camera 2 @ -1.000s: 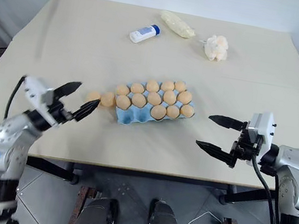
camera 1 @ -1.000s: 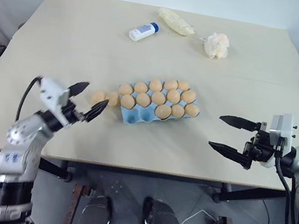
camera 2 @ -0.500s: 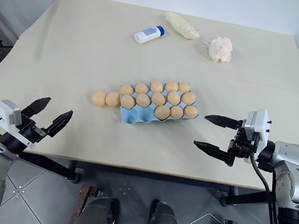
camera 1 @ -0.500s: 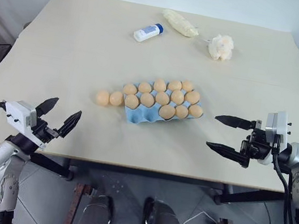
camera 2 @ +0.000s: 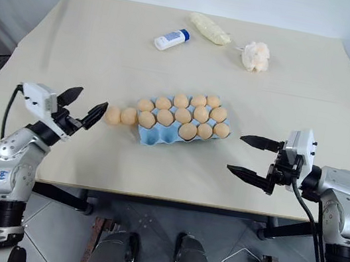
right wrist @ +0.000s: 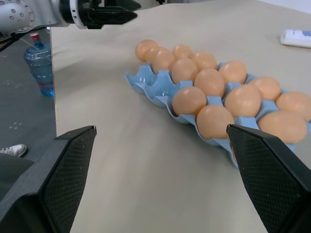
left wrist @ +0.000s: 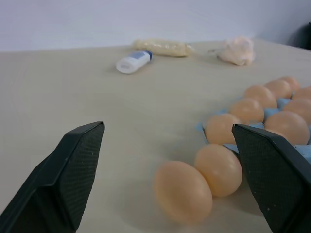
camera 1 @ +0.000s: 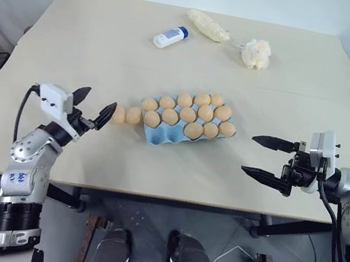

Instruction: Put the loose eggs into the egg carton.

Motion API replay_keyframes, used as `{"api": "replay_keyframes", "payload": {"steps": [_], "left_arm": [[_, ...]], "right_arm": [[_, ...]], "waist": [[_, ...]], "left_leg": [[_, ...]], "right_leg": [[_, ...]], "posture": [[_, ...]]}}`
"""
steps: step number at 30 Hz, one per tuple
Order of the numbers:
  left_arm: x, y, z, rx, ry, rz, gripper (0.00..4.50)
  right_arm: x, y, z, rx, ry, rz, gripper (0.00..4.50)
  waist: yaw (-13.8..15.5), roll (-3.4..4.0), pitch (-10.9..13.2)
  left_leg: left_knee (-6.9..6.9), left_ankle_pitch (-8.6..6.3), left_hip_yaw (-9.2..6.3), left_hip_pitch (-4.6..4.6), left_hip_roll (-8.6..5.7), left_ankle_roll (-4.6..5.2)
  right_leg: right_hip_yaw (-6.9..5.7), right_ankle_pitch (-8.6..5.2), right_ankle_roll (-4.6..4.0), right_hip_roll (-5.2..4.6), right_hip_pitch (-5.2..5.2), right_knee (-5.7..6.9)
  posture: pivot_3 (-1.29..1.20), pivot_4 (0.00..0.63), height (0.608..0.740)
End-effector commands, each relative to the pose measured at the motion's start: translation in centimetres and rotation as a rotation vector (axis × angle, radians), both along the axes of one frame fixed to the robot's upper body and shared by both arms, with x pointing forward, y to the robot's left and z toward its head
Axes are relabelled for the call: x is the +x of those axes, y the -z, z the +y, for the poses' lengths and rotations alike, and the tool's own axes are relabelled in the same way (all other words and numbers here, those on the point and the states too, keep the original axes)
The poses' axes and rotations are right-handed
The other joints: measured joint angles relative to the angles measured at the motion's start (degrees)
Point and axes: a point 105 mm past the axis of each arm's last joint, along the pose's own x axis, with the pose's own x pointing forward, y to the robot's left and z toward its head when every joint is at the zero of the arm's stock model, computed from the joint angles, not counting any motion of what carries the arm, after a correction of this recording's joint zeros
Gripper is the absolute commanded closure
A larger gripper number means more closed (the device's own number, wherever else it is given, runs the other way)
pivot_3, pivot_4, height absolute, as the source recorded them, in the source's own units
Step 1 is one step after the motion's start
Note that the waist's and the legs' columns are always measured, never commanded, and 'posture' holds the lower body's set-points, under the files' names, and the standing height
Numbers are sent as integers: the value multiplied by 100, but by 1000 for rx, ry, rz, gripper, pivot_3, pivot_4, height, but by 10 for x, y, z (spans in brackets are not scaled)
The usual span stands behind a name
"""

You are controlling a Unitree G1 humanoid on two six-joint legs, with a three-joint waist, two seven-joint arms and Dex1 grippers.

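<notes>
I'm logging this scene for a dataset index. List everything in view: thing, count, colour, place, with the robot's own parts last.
Loose eggs: two, tan-orange, side by side on the table just left of the carton.
Egg carton: one, light blue, near the table's middle.
Eggs in the carton: thirteen, tan-orange, in its cups; the near-left cups are empty.
Bottle: one, white with a blue cap, lying at the far side.
Bundle: one, pale yellow, far edge.
Wad: one, white-orange, far right.
Table: one, beige.
Water bottle: one, blue, on the floor.
Left gripper: black fingers, open, facing the loose eggs.
Right gripper: black fingers, open, right of the carton.
</notes>
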Motion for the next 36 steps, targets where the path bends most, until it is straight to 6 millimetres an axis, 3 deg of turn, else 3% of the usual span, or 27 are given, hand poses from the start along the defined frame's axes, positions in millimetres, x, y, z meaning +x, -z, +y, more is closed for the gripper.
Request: {"api": "replay_keyframes", "payload": {"steps": [1, 5, 33, 36], "left_arm": [[8, 3, -2, 13, -14, 27, 30], [15, 13, -3, 25, -25, 85, 30], [32, 28, -6, 87, 24, 194, 30], [33, 29, -7, 92, 33, 202, 877]], "right_arm": [[-5, -11, -2, -2, 14, -48, 0], [-6, -9, -3, -4, 27, -46, 0], [-8, -4, -6, -12, 72, -30, 0], [-8, -4, -7, -13, 79, -28, 0]], "waist": [[1, 0, 0], [6, 0, 0], [12, 0, 0], [12, 0, 0]], "left_leg": [[0, 2, -2, 0, 1, 4], [1, 3, -6, 0, 1, 4], [1, 1, -6, -1, -3, 2], [0, 2, -6, -2, -2, 3]], "right_leg": [[-2, -1, -1, 0, 0, 2], [-7, -1, -2, 0, 0, 4], [-13, 0, 0, -6, 0, 4], [-14, 0, 0, -5, 0, 3]], "posture": [[0, 150, 740], [0, 150, 740], [0, 150, 740], [0, 150, 740]]}}
